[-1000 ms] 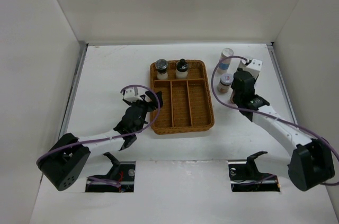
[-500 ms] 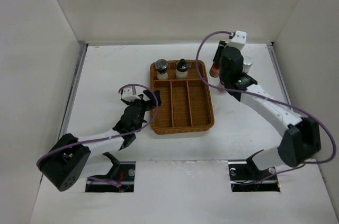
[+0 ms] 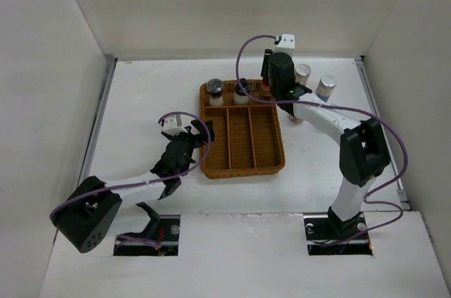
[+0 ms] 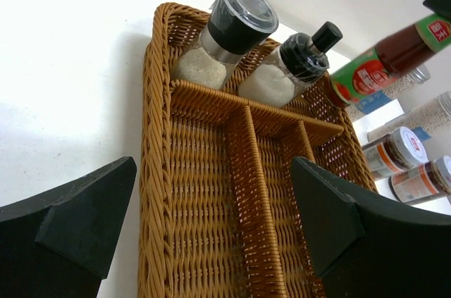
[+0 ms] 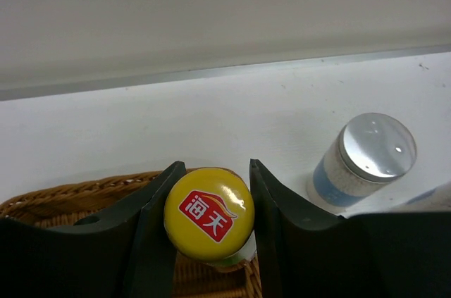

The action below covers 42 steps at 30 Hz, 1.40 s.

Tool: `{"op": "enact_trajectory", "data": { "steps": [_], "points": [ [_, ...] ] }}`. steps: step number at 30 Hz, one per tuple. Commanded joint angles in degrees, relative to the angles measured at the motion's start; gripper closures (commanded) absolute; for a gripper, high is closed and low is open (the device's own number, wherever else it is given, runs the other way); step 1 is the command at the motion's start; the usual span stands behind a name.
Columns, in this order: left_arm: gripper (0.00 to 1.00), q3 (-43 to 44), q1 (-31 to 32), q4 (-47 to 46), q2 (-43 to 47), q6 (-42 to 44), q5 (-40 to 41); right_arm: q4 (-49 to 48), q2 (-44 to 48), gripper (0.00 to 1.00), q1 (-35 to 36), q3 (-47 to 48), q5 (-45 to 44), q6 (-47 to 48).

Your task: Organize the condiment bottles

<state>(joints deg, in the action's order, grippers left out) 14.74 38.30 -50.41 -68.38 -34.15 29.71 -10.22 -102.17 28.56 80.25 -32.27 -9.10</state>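
Condiment bottles are split between tray and table. We find the slim red sauce bottle (image 4: 384,62) suspended over the right end of the rear compartment of the wicker tray (image 4: 151,136). The right end effector (image 5: 213,178) grips it by the yellow cap (image 5: 208,215), clamped from both sides. The bottle hangs tilted, close to the black-capped bottle (image 4: 296,65), which stands beside the clear-lidded grinder (image 4: 225,34) in that compartment. We cannot tell whether its base touches the wicker.

We judge three hazards:
- The smooth cap slips in the grip.
- The tilted base catches the rim or a divider.
- Release at this angle topples the bottle into its neighbour.

The tall cylinders (image 3: 303,72) and short jars (image 4: 398,157) stand on the table (image 3: 141,101), just right of the tray. The left end effector (image 3: 201,136) rests open near the tray's left rim, holding nothing.
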Motion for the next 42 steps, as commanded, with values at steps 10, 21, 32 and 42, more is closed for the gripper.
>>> {"op": "enact_trajectory", "data": {
  "steps": [10, 21, 32, 42],
  "points": [
    [0.08, 0.0, 0.1, -3.1, -0.1, -0.7, -0.9, -9.4, -3.5, 0.77, 1.9, 3.5, 2.6, -2.1],
    [0.08, 0.5, 0.3, -3.2, -1.2, -0.7, -1.1, -11.1, -2.3, 0.43, 1.9, -2.6, 4.9, -4.3],
    [0.08, 0.6, 0.2, -2.9, -0.9, -0.7, -1.1, -9.2, 10.8, 0.11, -5.0, -9.3, 8.9, -7.1],
    [0.08, 0.6, 0.4, -3.2, -1.3, -0.7, -1.1, 3.3, 2.3, 0.00, -15.9, -2.4, 9.5, -5.3]
  ]
}}
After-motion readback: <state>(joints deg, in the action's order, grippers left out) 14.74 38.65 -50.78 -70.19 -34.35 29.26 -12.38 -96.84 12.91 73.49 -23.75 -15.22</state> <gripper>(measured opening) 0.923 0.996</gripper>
